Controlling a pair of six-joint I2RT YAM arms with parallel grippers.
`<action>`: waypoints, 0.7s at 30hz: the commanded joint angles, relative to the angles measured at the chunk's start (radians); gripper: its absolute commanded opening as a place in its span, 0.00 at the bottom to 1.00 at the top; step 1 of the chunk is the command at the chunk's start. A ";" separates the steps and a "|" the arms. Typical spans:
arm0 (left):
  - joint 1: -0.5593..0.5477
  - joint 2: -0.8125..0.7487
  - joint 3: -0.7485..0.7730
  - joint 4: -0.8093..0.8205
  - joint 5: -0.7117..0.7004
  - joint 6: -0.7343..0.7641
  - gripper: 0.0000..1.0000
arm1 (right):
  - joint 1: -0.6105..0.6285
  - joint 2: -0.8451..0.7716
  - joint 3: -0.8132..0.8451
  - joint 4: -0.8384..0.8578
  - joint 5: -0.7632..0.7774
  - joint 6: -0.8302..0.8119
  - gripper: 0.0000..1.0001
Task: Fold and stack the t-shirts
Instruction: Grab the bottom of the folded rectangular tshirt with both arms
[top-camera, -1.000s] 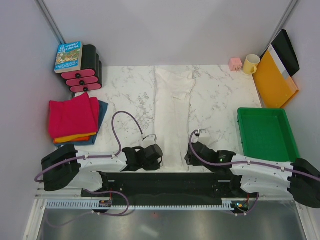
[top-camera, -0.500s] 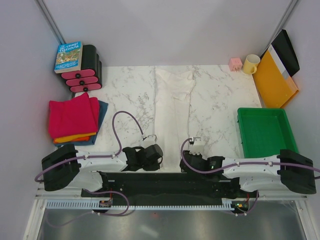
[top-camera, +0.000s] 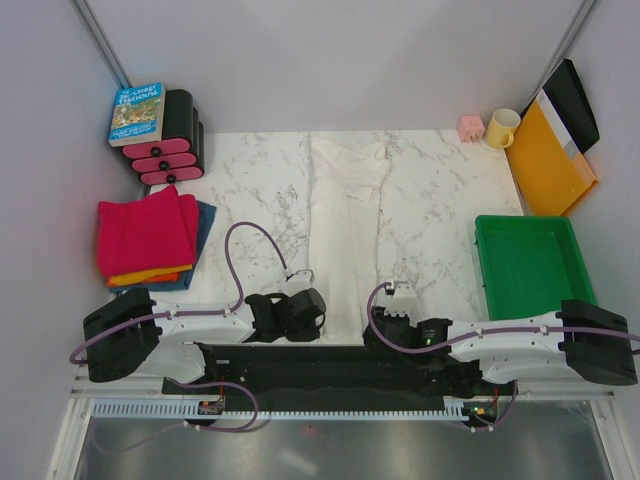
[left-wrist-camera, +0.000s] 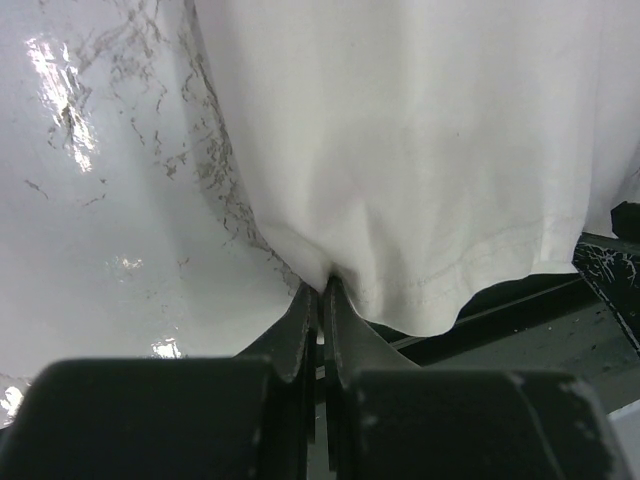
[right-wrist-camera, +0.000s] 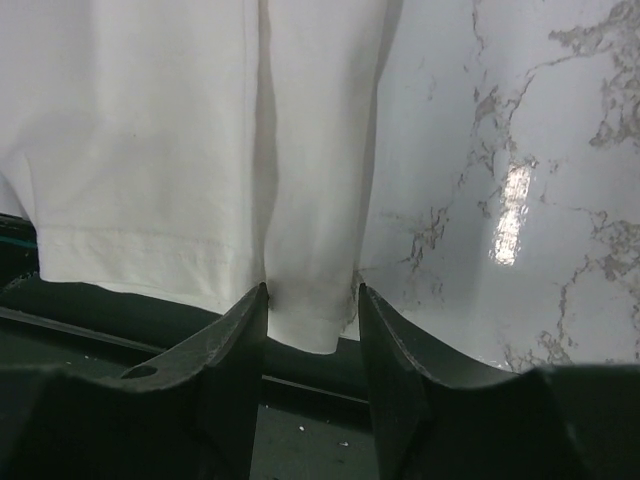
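The one thing with lettering is the blue paperback book (top-camera: 136, 113), which lies on top of the black-and-pink stack (top-camera: 176, 140) at the far left corner of the worktop. Its cover carries a few slanted lines of yellow and white title lettering above a busy drawing. From the top view the words are too small to read. Neither wrist view shows any legible text.

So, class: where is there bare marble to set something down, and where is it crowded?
Bare marble: between folded stack and white shirt; between shirt and green tray. Crowded: the near hem, where left gripper and right gripper sit.
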 joint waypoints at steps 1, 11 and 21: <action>-0.009 0.016 -0.021 -0.106 0.007 0.022 0.02 | 0.027 0.008 -0.021 -0.008 0.018 0.074 0.49; -0.009 -0.013 -0.025 -0.109 0.009 0.021 0.02 | 0.078 0.045 -0.047 -0.031 -0.013 0.185 0.04; -0.041 -0.241 -0.053 -0.161 -0.046 -0.001 0.02 | 0.283 0.108 0.149 -0.290 0.189 0.311 0.00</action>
